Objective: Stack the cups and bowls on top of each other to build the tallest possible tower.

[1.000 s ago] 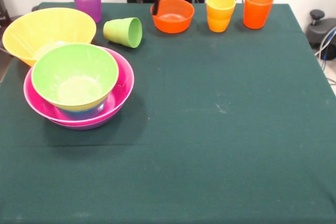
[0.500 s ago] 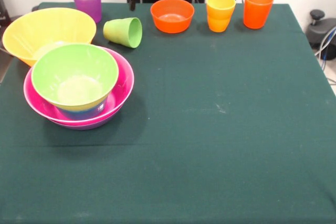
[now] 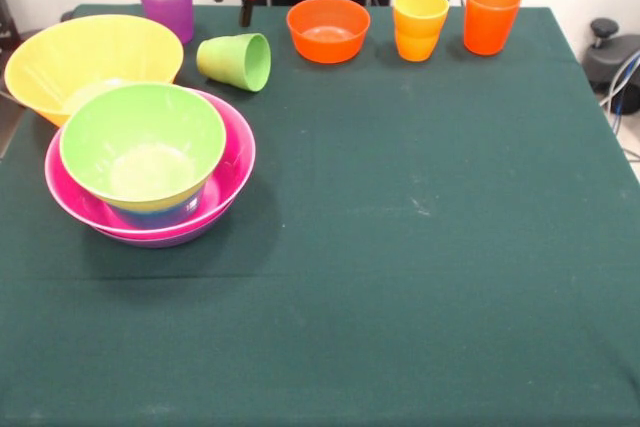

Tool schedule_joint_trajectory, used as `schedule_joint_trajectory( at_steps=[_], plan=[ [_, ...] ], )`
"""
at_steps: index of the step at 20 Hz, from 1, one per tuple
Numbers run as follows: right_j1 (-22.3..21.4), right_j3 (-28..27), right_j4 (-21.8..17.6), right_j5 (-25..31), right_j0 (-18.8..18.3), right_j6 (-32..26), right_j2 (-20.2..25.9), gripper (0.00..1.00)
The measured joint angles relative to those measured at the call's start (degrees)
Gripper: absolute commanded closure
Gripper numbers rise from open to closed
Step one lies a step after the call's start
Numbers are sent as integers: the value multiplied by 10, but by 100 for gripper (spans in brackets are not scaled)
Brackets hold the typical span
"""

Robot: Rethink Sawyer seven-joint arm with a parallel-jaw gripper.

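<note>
My gripper (image 3: pixel 232 2) hangs at the table's far edge, between the upright purple cup (image 3: pixel 165 5) and the orange bowl, behind the light green cup (image 3: pixel 236 60), which lies on its side. Its two dark fingers stand apart and hold nothing. The orange bowl (image 3: pixel 328 29), the yellow-orange cup (image 3: pixel 420 24) and the orange cup (image 3: pixel 491 17) stand in a row along the far edge. At the left a low pile has the light green bowl (image 3: pixel 142 142) on top, a blue bowl (image 3: pixel 165 217) under it, and both inside the pink bowl (image 3: pixel 228 169), which sits in the purple bowl (image 3: pixel 170 239). The yellow bowl (image 3: pixel 92 59) stands behind the pile.
The dark green table cloth (image 3: pixel 420 247) stretches from the middle to the right and near edges. A black stand with cables (image 3: pixel 612 57) is beyond the table's right edge.
My gripper has moved left along the far edge, from the orange bowl's rim to a spot behind the light green cup. The cups and bowls have not moved.
</note>
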Motion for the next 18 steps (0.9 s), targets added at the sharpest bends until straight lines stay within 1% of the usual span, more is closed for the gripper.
schedule_joint_trajectory(
  at_steps=[7,13,18],
  plan=[
    [45,-26,0,0,25,0,-11,0],
    [61,-29,0,0,37,0,-11,0],
    [62,-29,0,1,45,0,-11,0]
  ],
)
